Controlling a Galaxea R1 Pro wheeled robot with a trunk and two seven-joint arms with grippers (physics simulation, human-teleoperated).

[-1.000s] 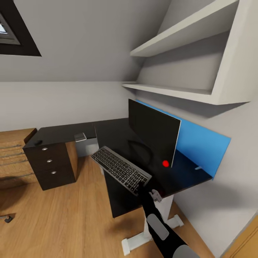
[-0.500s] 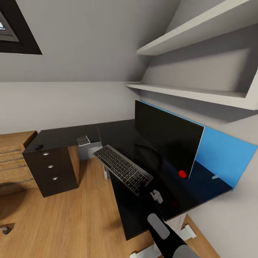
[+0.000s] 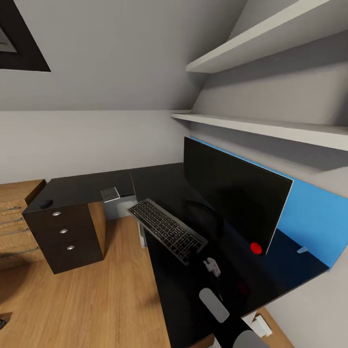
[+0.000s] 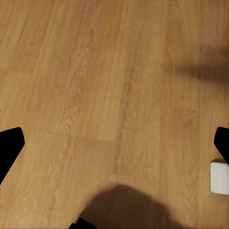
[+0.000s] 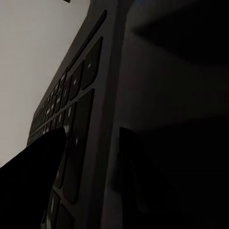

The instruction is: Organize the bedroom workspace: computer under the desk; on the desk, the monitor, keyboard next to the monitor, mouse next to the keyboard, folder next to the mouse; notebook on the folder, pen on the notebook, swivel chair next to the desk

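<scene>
Grey slim keyboard (image 3: pixel 166 230) is held above my glossy black surface (image 3: pixel 159 181); right fingers (image 5: pixel 36 186) are clamping its near end; left fingers (image 4: pixel 9 148) are spread wide.

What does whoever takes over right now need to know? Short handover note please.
Right gripper: jaws shut on the keyboard at its near end, carrying it over the desk.
Left gripper: jaws open, holding nothing, above the wood floor.
Monitor: upright on the desk, in front of the blue panel.
Done: monitor on desk.
Left: set the keyboard down next to the monitor, then mouse, folder, notebook, pen and chair.
</scene>
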